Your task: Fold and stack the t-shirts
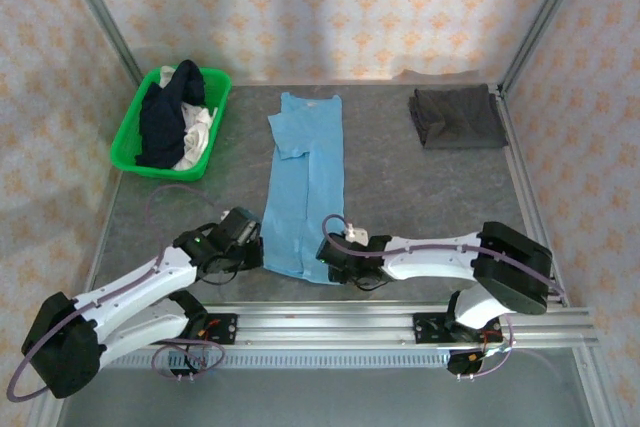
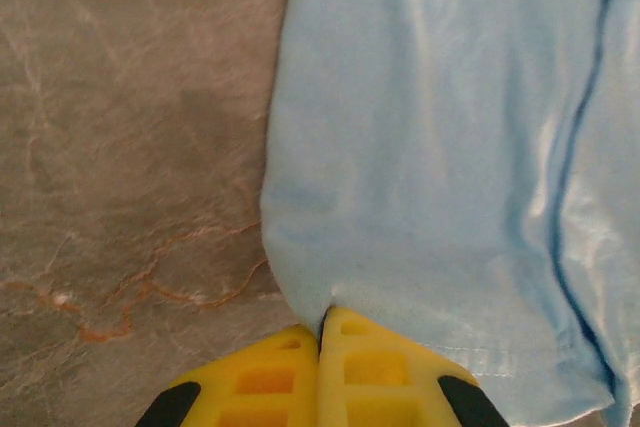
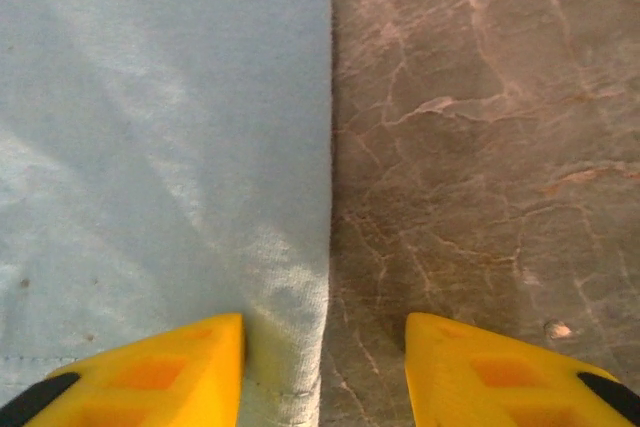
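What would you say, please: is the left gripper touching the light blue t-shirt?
Touching. The left wrist view shows the left gripper shut, with the light blue t-shirt drawn by its lower edge in between the yellow fingertips.

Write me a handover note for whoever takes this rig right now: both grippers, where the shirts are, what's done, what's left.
Left gripper: shut, pinching the light blue t-shirt at its near-left hem corner.
Right gripper: open, jaws straddling that shirt's right edge near the hem, gripping nothing.
Light blue t-shirt: flat in the middle, folded into a long narrow strip.
Dark grey t-shirt: folded, far right.
Navy t-shirt and white t-shirt: bunched in the green basket, far left.
Done: grey folded; blue folded lengthwise.
Left: probably close the right gripper, fold blue crosswise, stack it, then the basket shirts.
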{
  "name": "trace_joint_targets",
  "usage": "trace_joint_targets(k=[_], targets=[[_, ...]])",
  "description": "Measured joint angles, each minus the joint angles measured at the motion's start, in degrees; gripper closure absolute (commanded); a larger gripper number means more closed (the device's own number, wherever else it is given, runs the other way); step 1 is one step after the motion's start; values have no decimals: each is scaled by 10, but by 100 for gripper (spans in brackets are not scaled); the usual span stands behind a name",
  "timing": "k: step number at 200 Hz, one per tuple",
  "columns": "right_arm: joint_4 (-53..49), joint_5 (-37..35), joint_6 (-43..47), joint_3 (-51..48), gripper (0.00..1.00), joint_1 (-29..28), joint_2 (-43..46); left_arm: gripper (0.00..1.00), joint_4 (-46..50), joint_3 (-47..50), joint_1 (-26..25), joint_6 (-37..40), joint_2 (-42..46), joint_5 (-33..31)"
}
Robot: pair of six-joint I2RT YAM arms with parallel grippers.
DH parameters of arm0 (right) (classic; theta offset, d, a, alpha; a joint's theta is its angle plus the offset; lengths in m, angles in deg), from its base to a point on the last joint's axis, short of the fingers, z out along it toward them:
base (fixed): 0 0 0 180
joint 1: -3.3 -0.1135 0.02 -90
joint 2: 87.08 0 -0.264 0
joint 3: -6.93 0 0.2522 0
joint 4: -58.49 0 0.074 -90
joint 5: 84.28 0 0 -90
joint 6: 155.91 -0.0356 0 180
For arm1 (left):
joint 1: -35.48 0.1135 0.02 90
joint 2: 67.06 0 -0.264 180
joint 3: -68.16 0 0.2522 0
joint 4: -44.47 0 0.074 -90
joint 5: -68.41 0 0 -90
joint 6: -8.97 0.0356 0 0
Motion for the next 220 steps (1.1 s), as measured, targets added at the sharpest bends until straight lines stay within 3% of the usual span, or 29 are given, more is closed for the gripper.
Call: trace_joint_targets(k=[18,88,165,191,220], targets=[[-11,-11,-12,4,63,-4,-6,100,0,2,0,-3,1,0],[-28,-20,-33,42,63,-36,-34,100,0,2,0,-4,25,0],[-56,-25,-32,80,99,-42,-47,100,1,5,0,-4,25,-4],[-76,-40,0,117,100,-17,-34,100,3,-23,1,-2,11,-19],[-87,-61,60,185,100,52,-30,100,0,-113,33,18,-63,-35]])
